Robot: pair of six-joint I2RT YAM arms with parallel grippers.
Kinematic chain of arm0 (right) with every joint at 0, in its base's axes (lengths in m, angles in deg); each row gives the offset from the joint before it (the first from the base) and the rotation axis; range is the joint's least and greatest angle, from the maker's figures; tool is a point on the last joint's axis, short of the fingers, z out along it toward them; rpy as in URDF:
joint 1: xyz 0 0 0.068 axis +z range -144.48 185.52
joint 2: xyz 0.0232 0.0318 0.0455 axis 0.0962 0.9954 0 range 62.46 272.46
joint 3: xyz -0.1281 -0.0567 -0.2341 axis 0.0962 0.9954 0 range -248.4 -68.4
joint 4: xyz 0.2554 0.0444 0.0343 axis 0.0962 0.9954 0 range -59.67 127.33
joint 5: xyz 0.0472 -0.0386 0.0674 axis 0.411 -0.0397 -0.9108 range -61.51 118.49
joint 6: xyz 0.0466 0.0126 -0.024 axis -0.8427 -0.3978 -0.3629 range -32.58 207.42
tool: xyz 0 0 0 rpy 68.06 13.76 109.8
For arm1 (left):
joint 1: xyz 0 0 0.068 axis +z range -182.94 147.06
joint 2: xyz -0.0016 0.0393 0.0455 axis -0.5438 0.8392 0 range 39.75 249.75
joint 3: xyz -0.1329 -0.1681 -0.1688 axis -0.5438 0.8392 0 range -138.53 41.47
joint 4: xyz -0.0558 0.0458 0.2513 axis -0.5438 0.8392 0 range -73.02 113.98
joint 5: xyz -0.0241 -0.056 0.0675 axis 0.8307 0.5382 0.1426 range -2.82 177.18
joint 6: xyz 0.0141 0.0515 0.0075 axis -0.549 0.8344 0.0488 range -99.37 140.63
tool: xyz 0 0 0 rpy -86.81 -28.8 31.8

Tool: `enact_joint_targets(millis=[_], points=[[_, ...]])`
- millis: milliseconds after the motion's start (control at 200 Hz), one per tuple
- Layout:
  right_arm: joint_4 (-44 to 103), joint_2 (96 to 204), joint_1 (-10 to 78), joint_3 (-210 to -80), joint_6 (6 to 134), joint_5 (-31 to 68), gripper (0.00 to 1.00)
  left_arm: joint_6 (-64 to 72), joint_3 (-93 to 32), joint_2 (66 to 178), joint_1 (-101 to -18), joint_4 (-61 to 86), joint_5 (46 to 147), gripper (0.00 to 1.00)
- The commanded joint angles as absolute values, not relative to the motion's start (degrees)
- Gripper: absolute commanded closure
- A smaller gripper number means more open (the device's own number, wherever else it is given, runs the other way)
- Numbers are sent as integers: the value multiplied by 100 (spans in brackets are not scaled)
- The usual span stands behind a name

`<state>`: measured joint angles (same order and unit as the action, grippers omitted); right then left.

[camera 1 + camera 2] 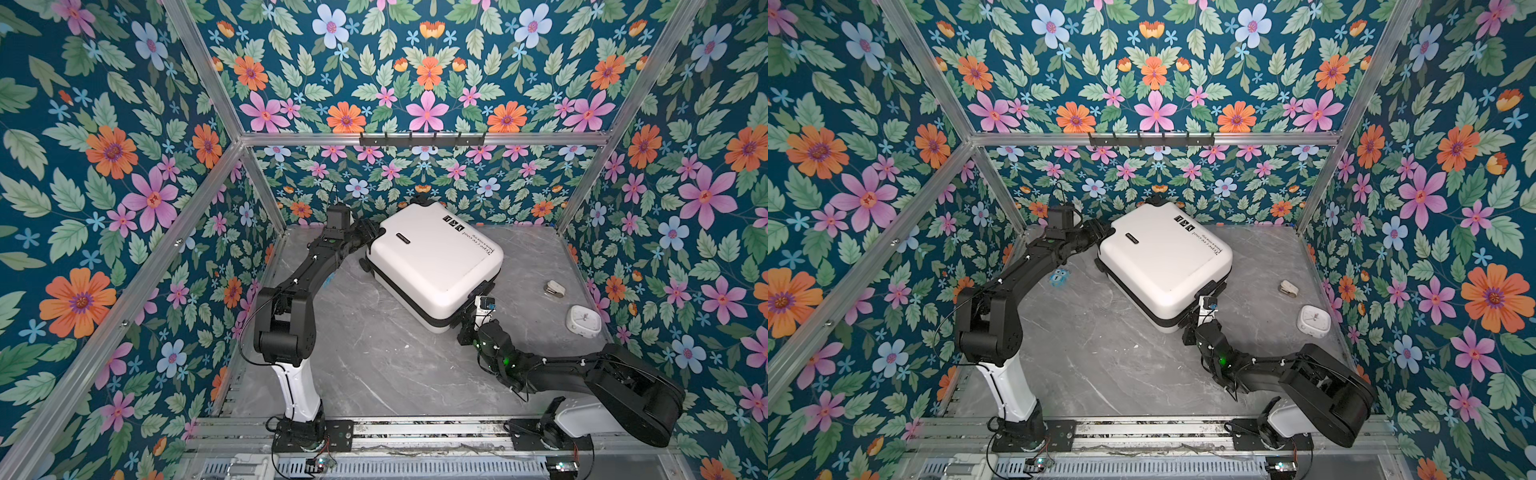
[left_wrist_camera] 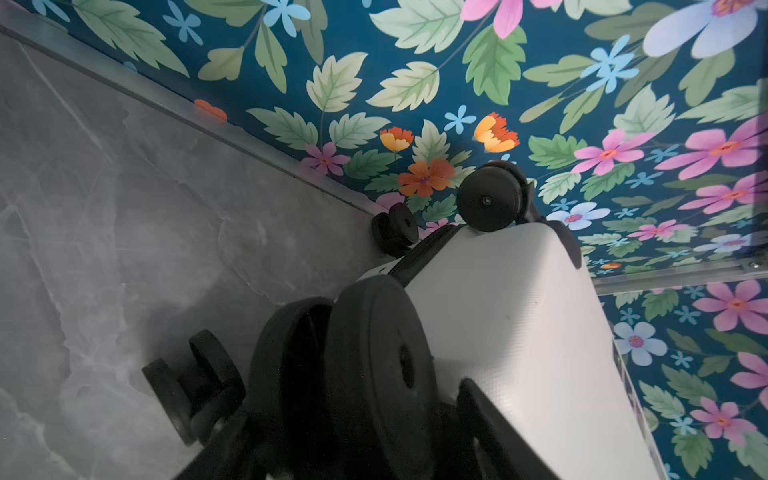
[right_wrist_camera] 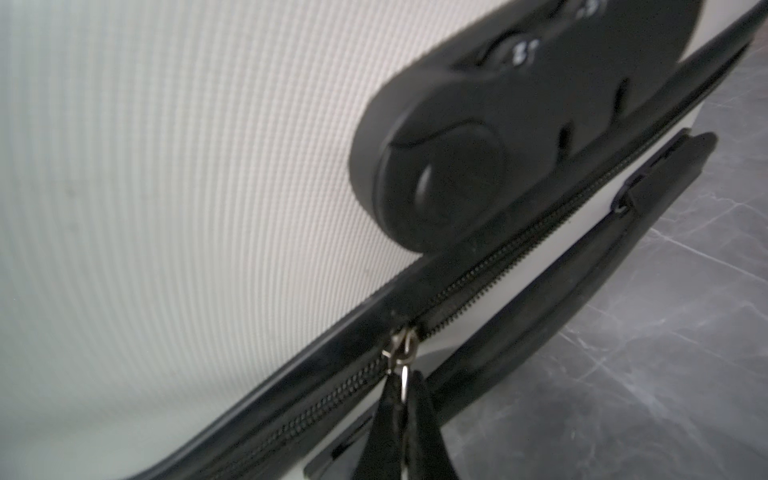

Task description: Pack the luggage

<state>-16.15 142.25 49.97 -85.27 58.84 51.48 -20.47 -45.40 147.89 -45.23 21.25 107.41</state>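
Here the right claw (image 3: pixel 405 380), closed on the metal zipper pull (image 3: pixel 404 374), has the black zipper band (image 3: pixel 498 253) of the small white hard-shell suitcase (image 1: pixel 432 257) running roughly toward one o'clock in both top views.

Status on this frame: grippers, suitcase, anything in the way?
Right gripper shut on zipper pull. Left gripper astride a wheel, grip unclear. Suitcase lid down, lying flat. Clock lies clear of it.

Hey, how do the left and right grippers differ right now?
Place: the left gripper is at the wheel end of the luggage; the right gripper is at its zipper side.
Jaws: the left gripper's stand apart around a wheel, grip unclear; the right gripper's are shut on the zipper pull.
Shared: both are black and at the luggage.
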Motion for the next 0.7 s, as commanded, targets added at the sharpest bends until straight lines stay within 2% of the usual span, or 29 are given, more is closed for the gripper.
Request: enact_joint_targets(millis=[0,165,300,445,670,695], points=[[-1531,14271,4999,-8539,5863,5037,100,-2050,-4382,14834,-4568,2362,11686,42],[-1527,14232,5000,-8517,5850,5088,100,-2215,-4205,14826,-4554,2094,11839,65],[-1331,14188,5004,-8569,5780,5296,100,-2242,-3970,14739,-4482,1942,11898,100],[-1189,14109,4956,-8599,5783,5634,100,-2236,-3716,14630,-4330,1873,11899,100],[-1131,13840,4738,-8531,5888,5351,100,-2126,-3528,14351,-4234,1939,11837,100],[-1141,13817,4729,-8517,5917,5304,100,-2112,-3506,14298,-4242,1965,11801,94]])
